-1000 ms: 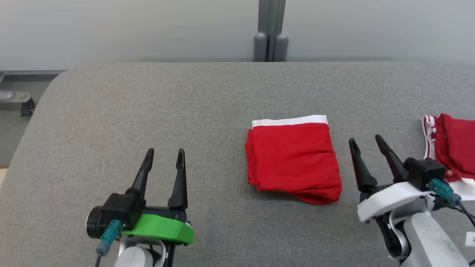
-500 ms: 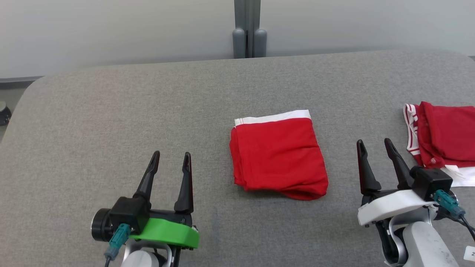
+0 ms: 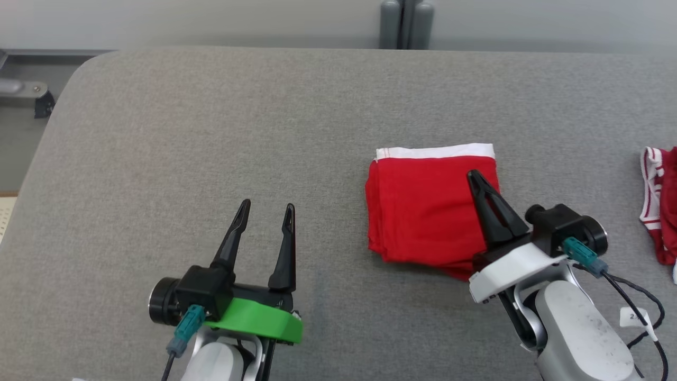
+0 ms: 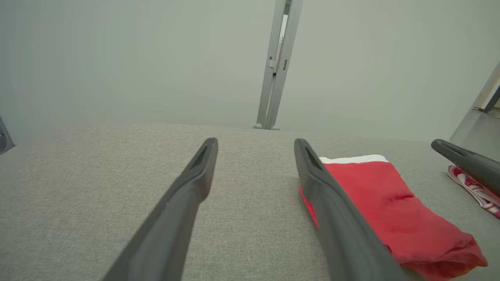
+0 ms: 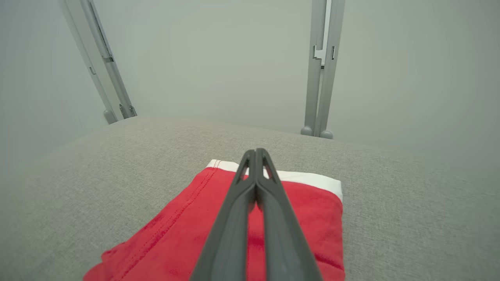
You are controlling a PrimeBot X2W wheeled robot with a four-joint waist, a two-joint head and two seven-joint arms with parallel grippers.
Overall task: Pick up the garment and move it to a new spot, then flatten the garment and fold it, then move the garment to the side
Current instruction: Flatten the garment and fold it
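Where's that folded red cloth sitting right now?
In the head view the folded red garment lies right of centre on the grey table, beneath the shut right gripper, with a red-and-white garment farther right.

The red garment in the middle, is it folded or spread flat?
Folded. The red garment lies as a compact block, with stacked layers showing along its left edge.

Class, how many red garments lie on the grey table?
2. The folded red garment lies mid-table; a red-and-white garment sits at the right edge, cut off, so more may be hidden.
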